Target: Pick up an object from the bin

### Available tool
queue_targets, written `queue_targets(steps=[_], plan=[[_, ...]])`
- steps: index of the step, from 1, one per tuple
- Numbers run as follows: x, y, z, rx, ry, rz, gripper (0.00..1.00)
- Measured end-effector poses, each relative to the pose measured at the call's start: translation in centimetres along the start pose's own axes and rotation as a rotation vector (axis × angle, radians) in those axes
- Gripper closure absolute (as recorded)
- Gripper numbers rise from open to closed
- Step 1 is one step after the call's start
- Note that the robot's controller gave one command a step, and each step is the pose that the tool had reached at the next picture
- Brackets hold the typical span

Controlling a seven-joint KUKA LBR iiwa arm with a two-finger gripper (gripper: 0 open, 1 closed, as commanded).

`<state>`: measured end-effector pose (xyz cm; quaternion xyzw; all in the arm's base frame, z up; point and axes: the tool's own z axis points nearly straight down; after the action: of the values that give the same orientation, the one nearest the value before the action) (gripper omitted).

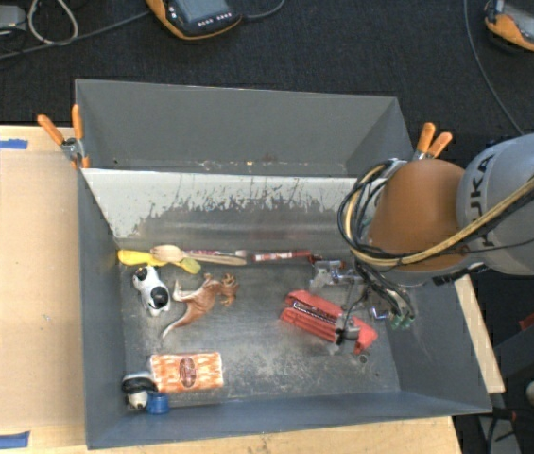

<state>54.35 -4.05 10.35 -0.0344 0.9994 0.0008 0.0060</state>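
We are hovering the gripper (pixel 347 334) over the red packet (pixel 312 312), lower right; whether it's clamped, we cannot tell. Pinching its end risks tipping.

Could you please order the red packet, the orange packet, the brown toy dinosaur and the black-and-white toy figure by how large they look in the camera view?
1. red packet and orange packet: too alike to rank.
2. brown toy dinosaur.
3. black-and-white toy figure.

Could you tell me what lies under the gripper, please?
A red packet lies on the bin floor beneath the gripper. Its right end is covered by the gripper, so whether they touch cannot be seen.
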Motion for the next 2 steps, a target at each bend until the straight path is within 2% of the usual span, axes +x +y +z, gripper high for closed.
queue_targets(steps=[1,2], plan=[[-0.46,-3.05,2.43,-0.001,0.021,0.086,1.00],[-0.45,-3.05,2.44,-0.001,0.021,0.086,1.00]])
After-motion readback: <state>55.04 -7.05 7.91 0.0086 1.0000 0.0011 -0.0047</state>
